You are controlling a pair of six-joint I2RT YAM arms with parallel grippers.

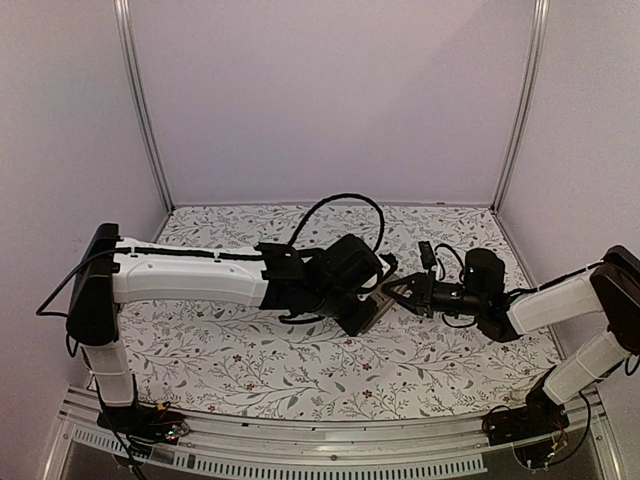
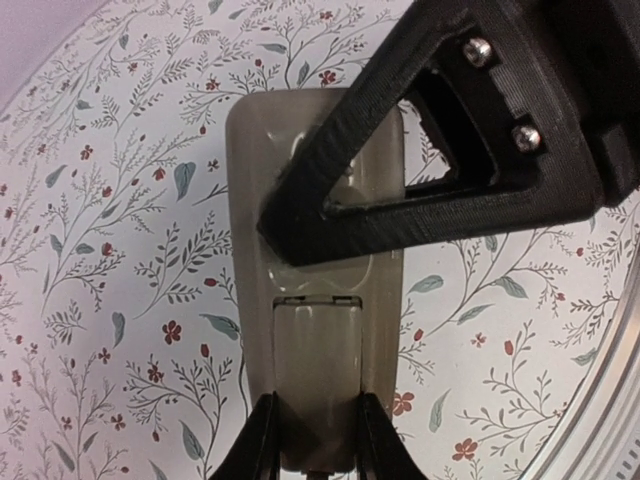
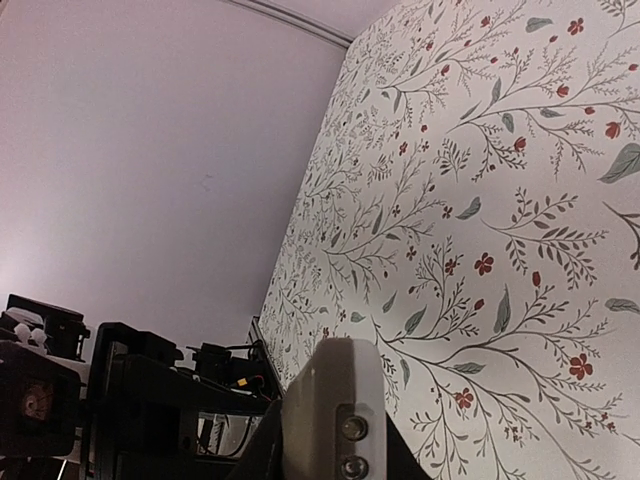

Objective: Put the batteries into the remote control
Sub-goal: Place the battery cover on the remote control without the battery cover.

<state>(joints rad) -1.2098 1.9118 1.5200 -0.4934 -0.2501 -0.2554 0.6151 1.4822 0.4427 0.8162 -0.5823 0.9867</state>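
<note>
While the left gripper (image 2: 318,412) clamps the battery cover at one end of the remote control (image 2: 315,300) over the table (image 1: 250,350), long axis running straight out from it, the right gripper (image 1: 393,292) reaches across its back from the right, clamping the opposite end.

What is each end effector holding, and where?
The remote control: left end effector pinches the battery cover on its back at one end; right end effector seems clamped on the opposite end.

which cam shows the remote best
Left wrist: the remote control fills the frame, grey-beige back facing the camera, though a finger of the right end effector covers part. Top external shows only a mostly hidden sliver; right wrist, apparently one beige end.
</note>
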